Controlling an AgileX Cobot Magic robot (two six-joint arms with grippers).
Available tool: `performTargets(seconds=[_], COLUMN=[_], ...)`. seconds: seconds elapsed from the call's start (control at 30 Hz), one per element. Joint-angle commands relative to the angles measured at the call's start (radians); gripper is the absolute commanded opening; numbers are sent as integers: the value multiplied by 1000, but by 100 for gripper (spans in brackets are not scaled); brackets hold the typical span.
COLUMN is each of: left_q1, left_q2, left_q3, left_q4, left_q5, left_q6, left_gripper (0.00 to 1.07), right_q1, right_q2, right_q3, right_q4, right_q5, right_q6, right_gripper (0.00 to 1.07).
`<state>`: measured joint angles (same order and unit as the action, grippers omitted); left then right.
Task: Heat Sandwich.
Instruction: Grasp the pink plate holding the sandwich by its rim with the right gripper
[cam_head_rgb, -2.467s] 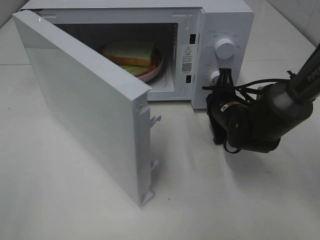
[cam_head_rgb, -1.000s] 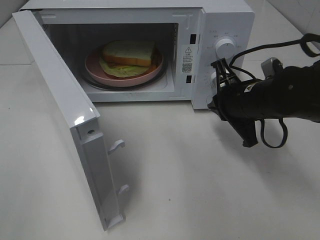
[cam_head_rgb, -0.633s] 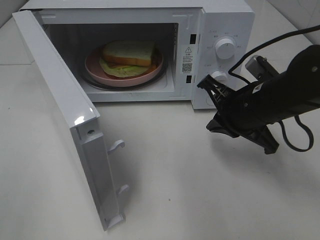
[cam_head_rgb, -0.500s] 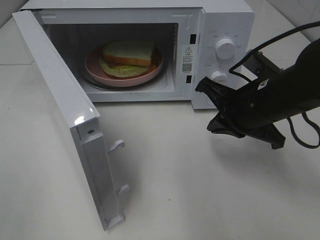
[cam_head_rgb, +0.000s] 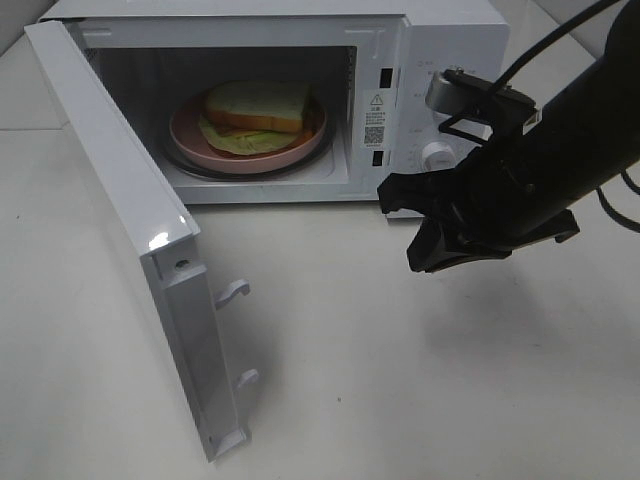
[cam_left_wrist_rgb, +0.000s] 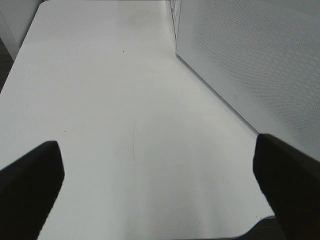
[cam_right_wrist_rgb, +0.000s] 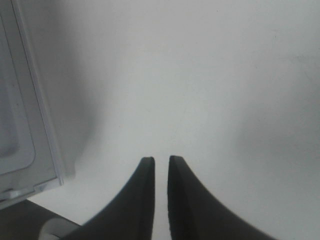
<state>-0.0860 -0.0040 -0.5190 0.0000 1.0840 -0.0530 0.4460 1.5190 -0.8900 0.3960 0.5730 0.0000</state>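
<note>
Right gripper (cam_right_wrist_rgb: 161, 162) with only a thin gap between the fingers, holding nothing, left gripper (cam_left_wrist_rgb: 156, 142) wide open, also empty, sandwich (cam_head_rgb: 258, 105) on pink plate (cam_head_rgb: 190, 135) inside microwave (cam_head_rgb: 440, 30), door (cam_head_rgb: 120, 200) open

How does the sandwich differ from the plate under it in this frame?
The sandwich is squarish, the pink plate round. The sandwich is pale bread with a brown crust and green filling; the plate is plain pink. The sandwich is smaller and lies on the plate. Both sit inside the microwave, whose door stands open.
</note>
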Motion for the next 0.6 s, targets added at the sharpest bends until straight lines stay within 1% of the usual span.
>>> performTargets(seconds=[0.03, 0.1, 0.2, 0.23, 0.27, 0.37, 0.4, 0.5, 0.53, 0.6], left_q1=[3, 3, 3, 3, 3, 3, 3, 3, 3, 3], left_q2=[-16, -16, -16, -16, -16, -16, -16, -16, -16, -16], left_q3=[0, 0, 0, 0, 0, 0, 0, 0, 0, 0], left_q4=[0, 0, 0, 0, 0, 0, 0, 0, 0, 0], left_q5=[-13, -13, -13, -13, -13, -13, -13, -13, -13, -13], left_q6=[-5, -5, -5, -5, -5, -5, -5, -5, -5, -5], left_gripper=[98, 98, 98, 98, 98, 98, 98, 98, 98, 98], right_q1=[-1, -1, -1, -1, -1, -1, -1, -1, -1, -1], right_q2=[-7, -7, -7, -7, -7, -7, -7, -7, -7, -7], right_q3=[-32, -38, -62, -62, -74, -83, -83, -83, -83, -83], right_q4=[-56, -71, -118, -118, -132, -132, -132, -133, -133, -133], right_q5=[70, 84, 135, 135, 152, 161, 161, 161, 161, 160], right_q6=[-92, -119, -259, -259, -353, -514, -514, -617, -694, -735], right_gripper=[14, 14, 14, 14, 15, 15, 15, 15, 15, 15])
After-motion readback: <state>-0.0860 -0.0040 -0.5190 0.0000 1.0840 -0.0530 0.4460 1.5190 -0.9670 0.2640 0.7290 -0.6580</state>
